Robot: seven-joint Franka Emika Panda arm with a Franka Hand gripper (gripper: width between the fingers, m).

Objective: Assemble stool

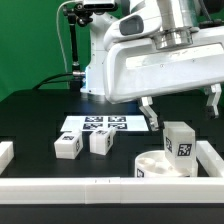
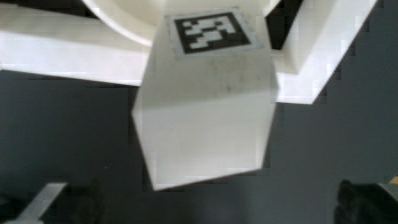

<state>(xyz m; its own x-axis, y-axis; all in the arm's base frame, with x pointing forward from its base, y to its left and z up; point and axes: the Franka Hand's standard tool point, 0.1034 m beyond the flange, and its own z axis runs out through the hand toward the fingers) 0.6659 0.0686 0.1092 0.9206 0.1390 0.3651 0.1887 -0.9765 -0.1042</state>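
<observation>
Running along the desk's front edge, a long white border bar [image 1: 90, 187] is lying nearest the camera. Just behind it, toward the exterior view's right, the round stool seat [image 1: 160, 166] is resting on the black desk [image 1: 40, 112]. One tagged leg [image 1: 180, 140] is standing upright on the seat's right side. A second leg [image 1: 68, 146] and a third leg [image 1: 100, 142] are sitting side by side in front of the marker board [image 1: 100, 125]. The gripper [image 1: 183, 112] is hovering above the upright leg, its fingers [image 1: 150, 113] spread wide apart and gripping nothing.
</observation>
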